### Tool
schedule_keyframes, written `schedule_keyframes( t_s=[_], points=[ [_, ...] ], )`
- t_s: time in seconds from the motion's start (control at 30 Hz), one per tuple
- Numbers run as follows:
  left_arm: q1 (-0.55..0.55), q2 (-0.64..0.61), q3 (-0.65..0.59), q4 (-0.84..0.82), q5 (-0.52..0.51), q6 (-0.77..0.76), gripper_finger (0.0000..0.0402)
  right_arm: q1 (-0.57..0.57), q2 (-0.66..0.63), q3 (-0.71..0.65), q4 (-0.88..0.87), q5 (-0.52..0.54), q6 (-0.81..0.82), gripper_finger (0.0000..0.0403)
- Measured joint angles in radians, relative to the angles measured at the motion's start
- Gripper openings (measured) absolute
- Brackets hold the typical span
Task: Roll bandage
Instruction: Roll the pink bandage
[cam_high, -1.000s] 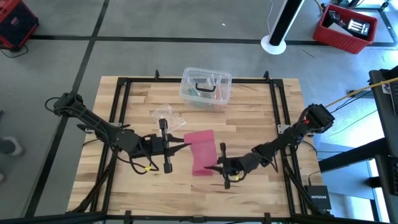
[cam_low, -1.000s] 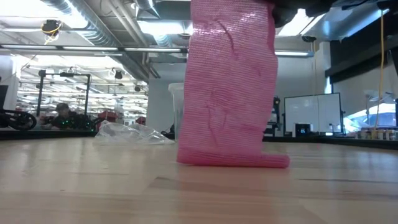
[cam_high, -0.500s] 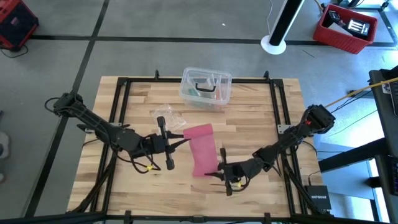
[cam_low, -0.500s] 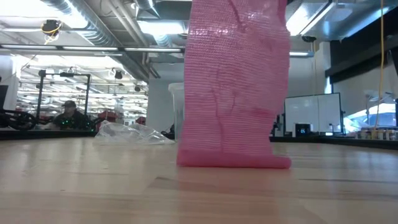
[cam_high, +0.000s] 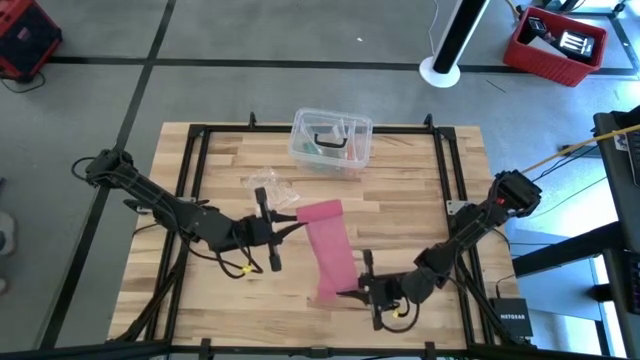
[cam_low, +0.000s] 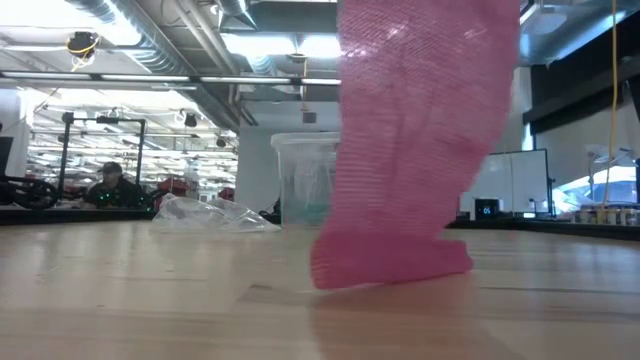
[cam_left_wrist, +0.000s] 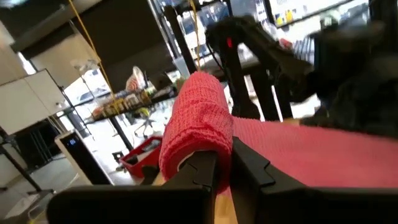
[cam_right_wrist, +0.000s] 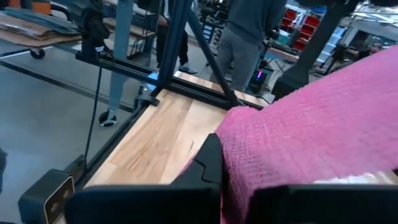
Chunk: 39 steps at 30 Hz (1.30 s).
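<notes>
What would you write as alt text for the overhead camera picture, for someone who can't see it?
A pinkish-red soft fabric bandage strip stretches across a light wooden table between the left gripper and right gripper, both shut on it. Behind lie a crumpled clear plastic wrapper and a clear plastic box.

Bandage (cam_high: 330, 248) stretched btwn left gripper (cam_high: 296, 226) & right gripper (cam_high: 345, 294), mid-table (cam_high: 420, 190). Plastic wrapper (cam_high: 270, 187) behind left gripper; clear box (cam_high: 331, 141) further back.

White lettering reading "NETGEAR" stands on a small black box (cam_high: 511, 322) at the near right corner of the surface. No other writing, number or sign is legible anywhere.
</notes>
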Motion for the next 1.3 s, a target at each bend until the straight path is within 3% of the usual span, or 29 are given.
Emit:
schedule_keyframes(
  t_s=[0.3,0.57,0.7,0.87,1.1,1.3],
  points=[
    [0.022,0.008,-0.021,-0.018,-0.029,0.02,0.0017,0.065,-0.005,0.027,-0.002,0.038,0.0,0.0],
    [0.069,0.024,-0.021,0.004,-0.029,-0.079,0.0017,0.06,-0.005,0.169,-0.12,0.007,-0.074,0.0],
    [0.091,0.054,-0.021,0.003,-0.031,-0.101,0.0017,0.042,0.005,0.24,-0.173,-0.059,-0.073,0.0],
    [0.101,0.086,-0.021,0.001,-0.034,-0.095,0.0017,0.057,0.005,0.383,-0.316,-0.077,-0.08,0.0],
    [0.063,0.092,-0.02,-0.065,-0.037,-0.052,0.0017,0.057,0.005,0.65,-0.623,-0.022,-0.153,0.0],
    [0.028,0.103,-0.018,-0.083,-0.038,-0.025,0.0017,0.031,0.005,0.81,-0.692,-0.006,-0.201,0.0]
  ],
)
